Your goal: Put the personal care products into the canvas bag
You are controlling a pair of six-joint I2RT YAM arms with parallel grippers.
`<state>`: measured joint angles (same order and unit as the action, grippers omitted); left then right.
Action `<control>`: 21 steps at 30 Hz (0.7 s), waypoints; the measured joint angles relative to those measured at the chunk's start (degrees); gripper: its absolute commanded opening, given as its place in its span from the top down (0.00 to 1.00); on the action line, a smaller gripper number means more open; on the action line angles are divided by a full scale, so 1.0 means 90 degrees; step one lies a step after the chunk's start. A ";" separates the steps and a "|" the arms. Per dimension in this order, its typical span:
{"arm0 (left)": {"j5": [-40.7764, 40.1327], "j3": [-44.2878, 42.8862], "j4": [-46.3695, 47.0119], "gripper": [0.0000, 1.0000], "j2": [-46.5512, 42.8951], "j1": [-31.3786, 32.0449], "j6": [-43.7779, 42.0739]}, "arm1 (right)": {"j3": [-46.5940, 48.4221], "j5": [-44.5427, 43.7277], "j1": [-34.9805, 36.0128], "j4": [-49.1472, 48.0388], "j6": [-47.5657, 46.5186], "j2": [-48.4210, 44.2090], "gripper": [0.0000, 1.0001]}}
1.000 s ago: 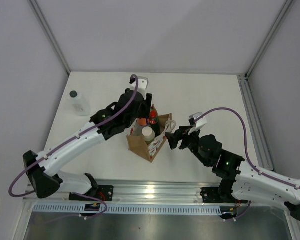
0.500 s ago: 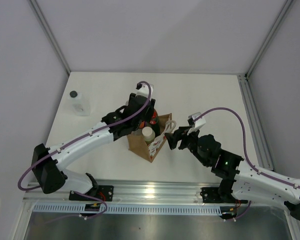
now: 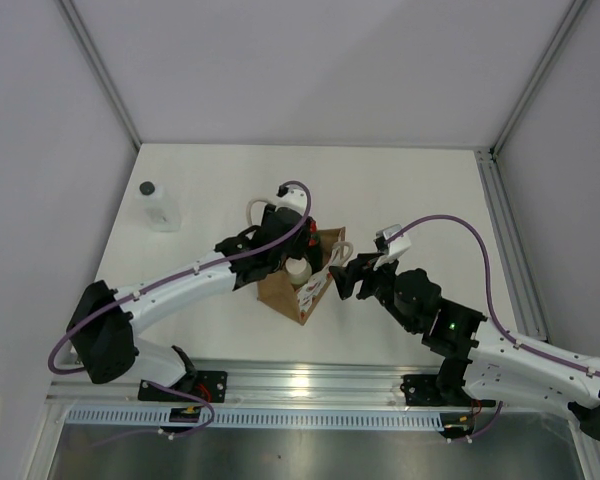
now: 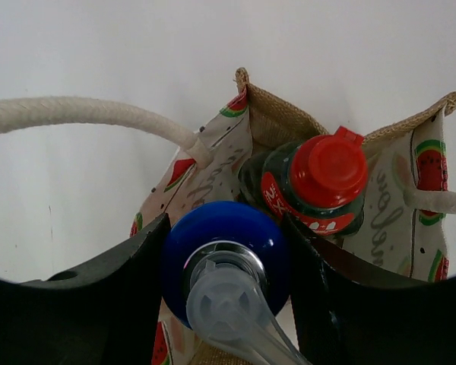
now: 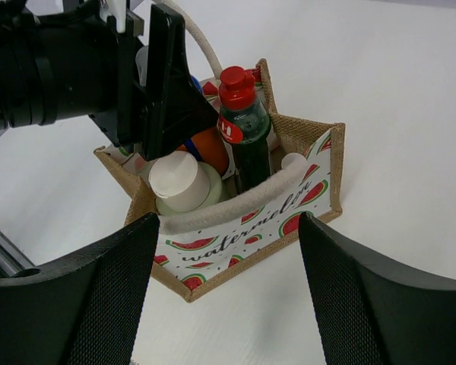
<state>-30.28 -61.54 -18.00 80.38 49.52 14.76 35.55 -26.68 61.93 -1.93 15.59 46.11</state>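
The canvas bag, brown with a watermelon print, stands mid-table. In it are the dark bottle with the red cap and the olive-green bottle with the cream cap. My left gripper is shut on the blue cap of the orange bottle, which sits low inside the bag's mouth. My right gripper stands open just off the bag's printed side, its fingers apart and touching nothing. The clear bottle with the black cap stands alone at the far left.
A cream rope handle arches up on the bag's far side; the other lies along the near rim. A metal rail borders the table's right edge, and white walls enclose the back and sides.
My left arm has lowered its gripper and the orange bottle from over the bag's mouth down into it. The right arm has not moved.
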 measured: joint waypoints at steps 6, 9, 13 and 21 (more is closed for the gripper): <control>0.0039 0.0355 0.0219 0.67 -0.0002 -0.0029 0.0194 | 0.0000 0.0002 0.0000 0.0000 0.0000 0.0000 0.22; 0.0058 0.0503 0.0267 0.61 -0.0002 -0.0041 0.0308 | 0.0000 0.0000 0.0000 -0.0002 0.0000 0.0015 0.22; 0.0107 0.0602 0.0321 0.52 -0.0056 -0.0053 0.0430 | 0.0000 0.0002 0.0000 -0.0002 -0.0005 0.0070 0.22; 0.0121 0.1066 0.0665 0.36 -0.0403 -0.0107 0.0690 | 0.0000 0.0000 0.0000 -0.0002 -0.0019 0.0134 0.22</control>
<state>-29.19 -51.94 -12.01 76.75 48.56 20.97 35.55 -26.68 61.93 -1.96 15.42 47.31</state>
